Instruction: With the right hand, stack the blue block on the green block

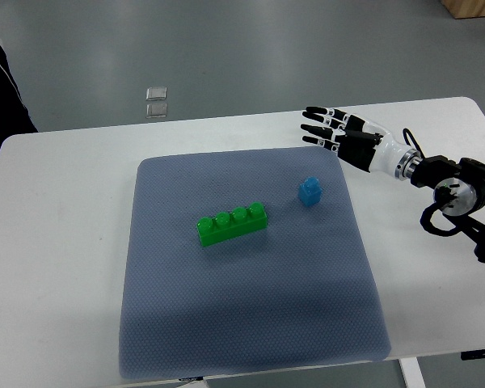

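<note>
Blue block [309,191]: a small, single-stud brick of translucent light blue, standing upright with its stud on top; it sits on the mat toward the 1 o'clock part of it, free of any hand.
Green block [231,224]: a long bright green brick with four round studs in one row, lying on the mat near its middle and angled so its right end points toward 2 o'clock; it lies at about 8 o'clock from the blue block, near it but with a clear gap between.
Mat [250,323]: a grey-blue textured sheet covering the centre of the table, with both blocks on it.
Right hand [339,132]: black-and-white, its arm entering from the right edge; it hovers above the mat's corner at 1 o'clock, at roughly 1 o'clock from the blue block and apart from it.
Fingers [318,128]: stretched out straight and slightly fanned, pointing toward 9 o'clock, holding nothing.
Table [56,267]: white, with rounded corners.
Floor tiles [156,101]: two small pale squares on the grey floor beyond the table's far edge, at 11 o'clock.
Person [2,89]: a dark sleeve or garment at the top-left edge.
</note>
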Controlling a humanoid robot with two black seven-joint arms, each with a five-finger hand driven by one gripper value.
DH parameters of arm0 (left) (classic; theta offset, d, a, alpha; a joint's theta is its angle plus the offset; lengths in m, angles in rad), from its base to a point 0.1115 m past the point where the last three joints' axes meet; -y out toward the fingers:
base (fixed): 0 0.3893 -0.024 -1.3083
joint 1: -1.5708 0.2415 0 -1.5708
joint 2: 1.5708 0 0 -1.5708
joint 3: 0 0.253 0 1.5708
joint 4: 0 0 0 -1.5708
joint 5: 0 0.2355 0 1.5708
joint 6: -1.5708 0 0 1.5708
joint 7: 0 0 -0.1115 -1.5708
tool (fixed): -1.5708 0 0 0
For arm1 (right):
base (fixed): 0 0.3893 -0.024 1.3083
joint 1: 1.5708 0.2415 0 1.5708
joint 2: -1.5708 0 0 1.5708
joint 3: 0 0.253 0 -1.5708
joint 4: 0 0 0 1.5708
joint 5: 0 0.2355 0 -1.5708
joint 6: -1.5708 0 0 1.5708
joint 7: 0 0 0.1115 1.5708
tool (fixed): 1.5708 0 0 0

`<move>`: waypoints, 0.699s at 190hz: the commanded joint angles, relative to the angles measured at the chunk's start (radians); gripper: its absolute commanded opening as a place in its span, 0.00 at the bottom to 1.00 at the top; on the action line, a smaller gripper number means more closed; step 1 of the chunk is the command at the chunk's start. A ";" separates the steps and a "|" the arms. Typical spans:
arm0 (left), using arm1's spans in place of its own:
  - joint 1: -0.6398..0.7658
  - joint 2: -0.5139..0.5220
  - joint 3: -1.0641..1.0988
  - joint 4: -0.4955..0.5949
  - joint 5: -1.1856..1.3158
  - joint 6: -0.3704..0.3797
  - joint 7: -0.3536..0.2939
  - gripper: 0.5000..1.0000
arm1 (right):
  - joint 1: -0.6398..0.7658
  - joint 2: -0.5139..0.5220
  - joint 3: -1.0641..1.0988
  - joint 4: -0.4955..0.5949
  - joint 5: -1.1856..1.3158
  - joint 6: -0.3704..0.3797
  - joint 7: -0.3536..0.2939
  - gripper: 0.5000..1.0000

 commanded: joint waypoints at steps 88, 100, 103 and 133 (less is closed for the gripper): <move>-0.002 0.000 0.002 0.012 0.000 0.003 -0.008 1.00 | 0.012 0.003 -0.003 0.000 -0.002 0.002 0.000 0.85; -0.002 0.000 0.002 0.015 0.000 0.003 -0.008 1.00 | 0.014 0.002 -0.003 0.000 -0.002 0.003 0.000 0.85; -0.002 0.000 0.002 0.015 0.000 0.003 -0.008 1.00 | 0.014 0.002 -0.003 0.000 -0.002 0.003 0.000 0.85; -0.002 0.000 0.002 0.009 0.000 0.003 -0.008 1.00 | 0.023 -0.009 -0.004 0.000 -0.060 0.006 0.006 0.84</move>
